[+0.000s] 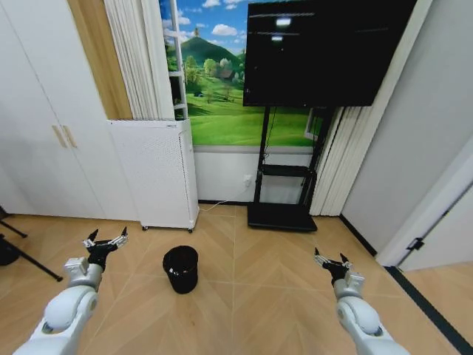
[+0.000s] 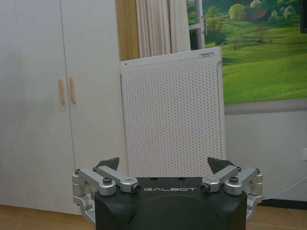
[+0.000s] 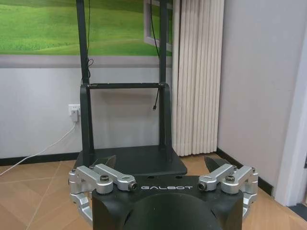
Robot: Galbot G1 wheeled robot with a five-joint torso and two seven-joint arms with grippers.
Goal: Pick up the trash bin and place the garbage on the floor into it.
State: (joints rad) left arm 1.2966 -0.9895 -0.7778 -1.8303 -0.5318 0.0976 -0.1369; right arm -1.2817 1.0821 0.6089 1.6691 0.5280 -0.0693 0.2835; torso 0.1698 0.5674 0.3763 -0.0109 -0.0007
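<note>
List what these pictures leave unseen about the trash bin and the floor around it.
- Trash bin, head view: its inside is dark, contents unreadable.
- Floor nearest the robot, head view: covered by left gripper, right gripper and their arms.
- Garbage: none discernible on the visible floor.

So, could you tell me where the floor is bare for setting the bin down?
Bare floor runs between the trash bin and the right gripper, and on to the TV stand. It is tighter between the bin and the white appliance.
</note>
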